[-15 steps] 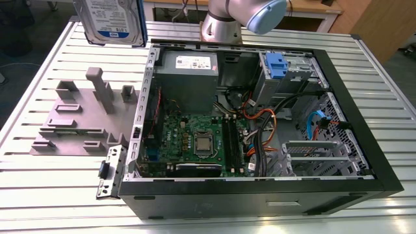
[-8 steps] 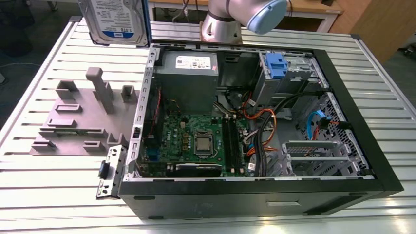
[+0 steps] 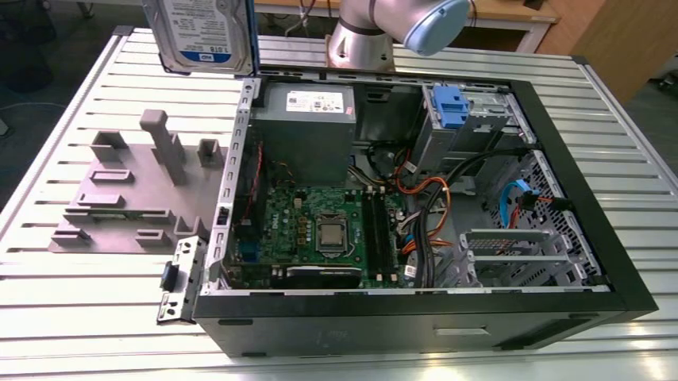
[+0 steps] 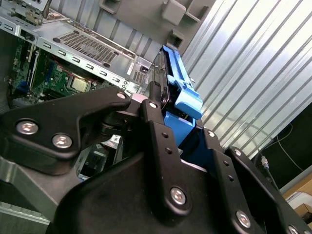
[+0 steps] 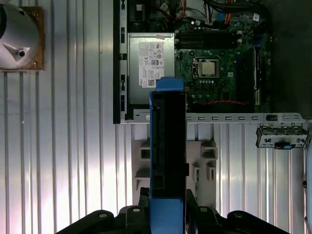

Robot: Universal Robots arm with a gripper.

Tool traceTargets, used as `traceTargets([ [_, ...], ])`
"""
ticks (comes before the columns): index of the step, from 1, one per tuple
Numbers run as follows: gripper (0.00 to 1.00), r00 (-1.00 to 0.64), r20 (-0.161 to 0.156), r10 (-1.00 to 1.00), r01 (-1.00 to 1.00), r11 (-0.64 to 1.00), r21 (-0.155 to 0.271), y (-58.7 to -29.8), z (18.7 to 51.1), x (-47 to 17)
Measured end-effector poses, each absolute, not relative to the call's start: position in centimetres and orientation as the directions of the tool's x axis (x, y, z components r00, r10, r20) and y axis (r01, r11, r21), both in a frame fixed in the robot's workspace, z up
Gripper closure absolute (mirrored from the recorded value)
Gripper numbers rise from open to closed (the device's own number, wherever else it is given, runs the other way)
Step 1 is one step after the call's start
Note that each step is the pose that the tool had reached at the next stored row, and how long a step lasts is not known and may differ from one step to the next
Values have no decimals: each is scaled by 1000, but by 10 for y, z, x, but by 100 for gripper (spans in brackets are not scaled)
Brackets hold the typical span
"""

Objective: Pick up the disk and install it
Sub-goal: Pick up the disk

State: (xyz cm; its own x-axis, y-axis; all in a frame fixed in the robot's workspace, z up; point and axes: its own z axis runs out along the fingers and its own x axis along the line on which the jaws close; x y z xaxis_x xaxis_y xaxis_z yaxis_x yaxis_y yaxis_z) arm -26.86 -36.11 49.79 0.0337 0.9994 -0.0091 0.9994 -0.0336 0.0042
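Table (image 3: 75, 317): 1 PC case (image 3: 424, 321); jaws grip 1 disk (image 5: 168, 146).

disk (image 3: 202, 36): top cut off by edge | arm (image 3: 366, 44): upper part cropped

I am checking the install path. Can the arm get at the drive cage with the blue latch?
Probably yes: the computer case is open, nothing covers the drive cage, though cables run beside it; the tool grips the disk.
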Motion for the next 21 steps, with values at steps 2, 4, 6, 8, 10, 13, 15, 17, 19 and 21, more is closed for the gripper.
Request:
traceTargets([
  [2,64,34,-9,999,999,-34,4,-361,498,-265],
  [4,64,34,-9,999,999,-34,4,-361,498,-261],
  [6,64,34,-9,999,999,-34,4,-361,498,-257],
  [8,64,34,-9,999,999,-34,4,-361,498,-253],
  [10,64,34,-9,999,999,-34,4,-361,498,-249],
  [13,64,34,-9,999,999,-34,4,-361,498,-243],
  [15,64,34,-9,999,999,-34,4,-361,498,-239],
  [17,64,34,-9,999,999,-34,4,-361,498,-235],
  [19,64,34,-9,999,999,-34,4,-361,498,-231],
  [21,64,34,-9,999,999,-34,4,-361,498,-227],
])
